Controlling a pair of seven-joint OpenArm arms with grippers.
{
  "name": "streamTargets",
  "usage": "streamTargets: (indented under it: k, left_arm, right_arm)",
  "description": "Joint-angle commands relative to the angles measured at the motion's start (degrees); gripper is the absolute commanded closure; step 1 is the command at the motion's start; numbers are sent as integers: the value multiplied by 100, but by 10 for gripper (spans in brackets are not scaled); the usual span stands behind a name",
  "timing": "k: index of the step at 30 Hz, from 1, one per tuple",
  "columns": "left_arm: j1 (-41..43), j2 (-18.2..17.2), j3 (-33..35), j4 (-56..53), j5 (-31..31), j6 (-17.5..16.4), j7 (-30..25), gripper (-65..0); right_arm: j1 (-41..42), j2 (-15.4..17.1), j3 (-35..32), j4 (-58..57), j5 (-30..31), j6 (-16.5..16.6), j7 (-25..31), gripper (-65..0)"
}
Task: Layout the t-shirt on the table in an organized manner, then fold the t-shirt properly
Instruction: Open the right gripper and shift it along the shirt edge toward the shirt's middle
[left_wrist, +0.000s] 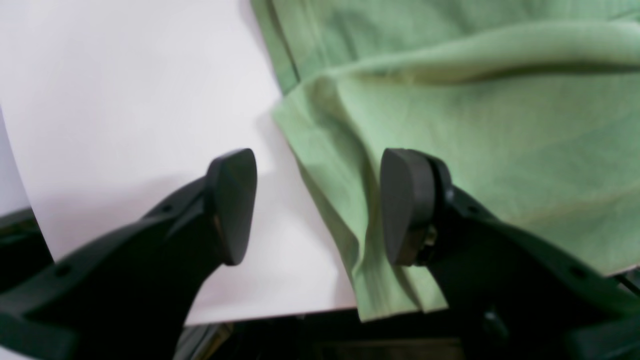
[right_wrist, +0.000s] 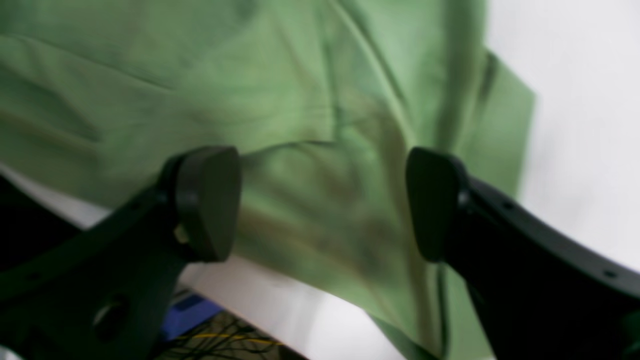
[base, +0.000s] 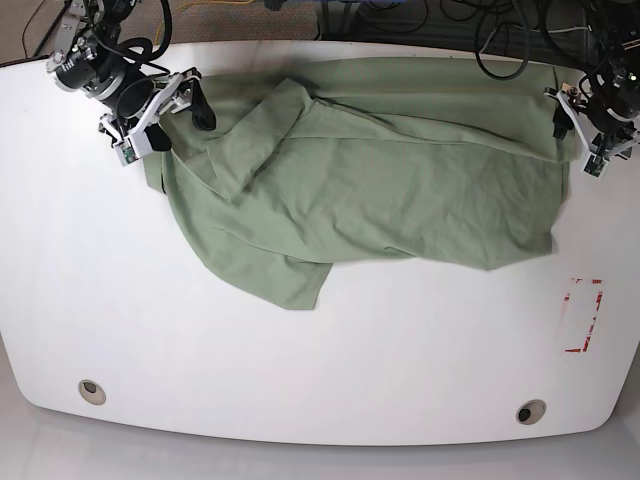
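Observation:
The pale green t-shirt lies wrinkled across the far half of the white table, with one part folded over toward the front left. My right gripper is open at the shirt's far left corner. In the right wrist view the right gripper hovers with both pads apart over rumpled t-shirt. My left gripper is open at the shirt's far right corner. In the left wrist view the left gripper straddles the t-shirt edge, one pad over bare table.
Two round grommet holes sit near the front edge. A red-marked rectangle is at the right. Cables run beyond the far edge. The table edge is just under the left gripper.

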Motion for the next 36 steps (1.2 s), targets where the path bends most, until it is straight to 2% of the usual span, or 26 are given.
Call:
streamTargets:
  k: [1, 8, 14, 25, 31, 36]
  left_arm:
    - [-15, -104, -50, 91, -21, 12, -48, -367]
    - [-15, -104, -41, 82, -12, 12, -57, -367]
    - [-15, -87, -33, 73, -12, 12, -57, -367]
    - [-129, -87, -15, 73, -12, 12, -57, -367]
    - [-156, -95, -24, 73, -12, 12, -57, -367]
    - [-156, -104, -33, 73, -12, 12, -57, -367]
  right_arm:
    - [42, 43, 17, 27, 260, 8, -116, -488]
    - [42, -230, -9, -78, 418, 8, -591, -488]
    - [51, -256, -414, -113, 383, 8, -617, -488]
    - [772, -546, -660, -333, -496, 8, -609, -488]
    - [1088, -546, -660, -694, -804, 8, -609, -488]
    - [1308, -502, -642, -949, -821, 8, -609, -488]
